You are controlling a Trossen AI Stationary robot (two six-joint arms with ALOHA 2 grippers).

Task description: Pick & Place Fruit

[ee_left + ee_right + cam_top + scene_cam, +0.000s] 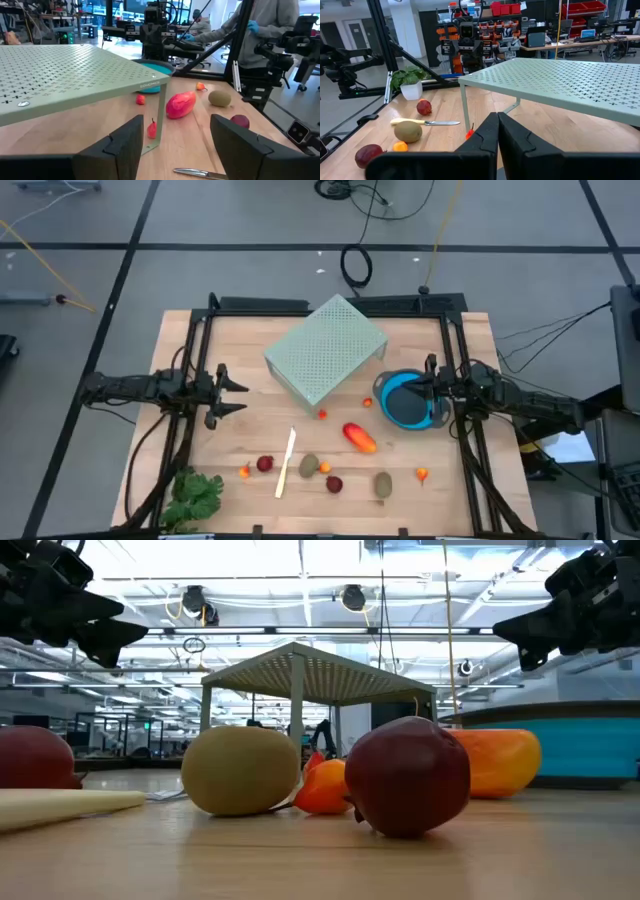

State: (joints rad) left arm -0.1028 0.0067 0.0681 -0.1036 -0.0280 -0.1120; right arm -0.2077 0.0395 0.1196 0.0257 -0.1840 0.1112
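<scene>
The fruit lies scattered on the near half of the wooden table (470, 340): an orange-red oblong (358, 437), two brown-green ovals (308, 466) (383, 484), two dark red balls (264, 464) (334, 484) and several tiny orange and red bits such as one (421, 474). A blue bowl (403, 408) stands at the right. My left gripper (236, 393) (172, 145) hovers open at the table's left, holding nothing. My right gripper (418, 390) (497, 131) is shut, above the bowl's right rim, with nothing between its fingers.
A pale green perforated stand (326, 348) sits on thin legs at the middle far side; a tiny red bit (151, 130) lies by one leg. A cream-handled knife (286, 463) lies among the fruit. A leafy green bunch (195, 495) sits at the near left corner. A person (267, 30) stands beyond the table.
</scene>
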